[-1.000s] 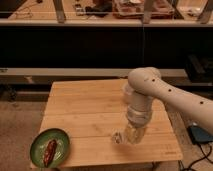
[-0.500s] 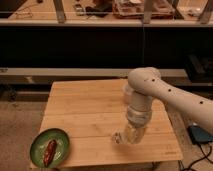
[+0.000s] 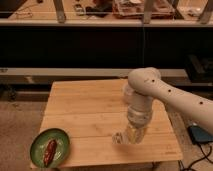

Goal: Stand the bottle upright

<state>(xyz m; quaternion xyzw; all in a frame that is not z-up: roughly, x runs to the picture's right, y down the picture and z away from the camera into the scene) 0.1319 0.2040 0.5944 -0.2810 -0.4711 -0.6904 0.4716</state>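
While the arm [image 3: 150,92] reaches down over the near right part of the wooden table [image 3: 85,112], the gripper [image 3: 134,134] hangs well above the boards, and just to its left, at the level of its tip, sits a small pale object [image 3: 118,138] that is most likely the bottle. Its outline is too indistinct to say whether it lies flat or leans, or which end carries the cap; it appears to be close beside the gripper, possibly touching it. Whether the gripper is parted or closed, and whether it has hold of anything, cannot be told from this view.

Judged by its small, slender form, the bottle should be light and rigid, with a smooth rounded wall that may roll or slip under a sideways push. A hold across the middle of the body, rather than on the narrow cap end, would probably give the best control when tipping it onto its base.

Well to the gripper's left, at the table's near left corner, a green plate [image 3: 61,139] carries a dark reddish-brown bar [image 3: 50,151].

Compared with the earlier frames, no difference can be made out: arm, gripper, pale object and plate occupy the same places.
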